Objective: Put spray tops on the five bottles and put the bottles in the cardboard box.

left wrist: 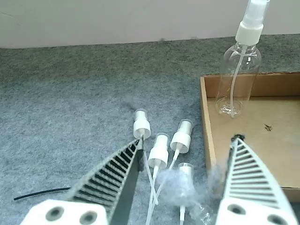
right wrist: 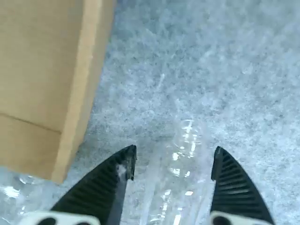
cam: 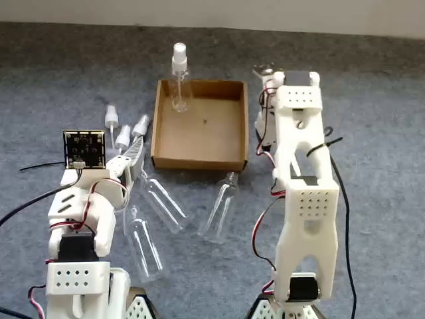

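A grey carpet (cam: pixel 372 100) covers the table. The box (cam: pixel 154 133) sits mid-table toward the far edge, open side up. A capped bottle (cam: pixel 180 83) stands upright in the box's far left corner, close against both walls.

Three spray tops (cam: pixel 123 136) lie loose in a cluster just off the box's left wall. From the left wrist a fourth top (left wrist: pixel 185 169) lies nearer in, with something clear and blurred beside it. The left gripper (left wrist: pixel 187 142) hangs over this cluster with its jaws spread wide, holding nothing. One jaw is close to the box's left wall.

Two open bottles (cam: pixel 163 203) lie side by side on the carpet in front of the box's near left corner. A third bottle (cam: pixel 219 209) lies off the near right corner, its neck just beside the near wall. A strip of carpet separates it from the pair.

The right gripper (right wrist: pixel 173 151) is released. Its jaws straddle a clear bottle (right wrist: pixel 180 159) lying beside a box wall, with carpet showing on either side. I cannot tell whether the jaws touch it.
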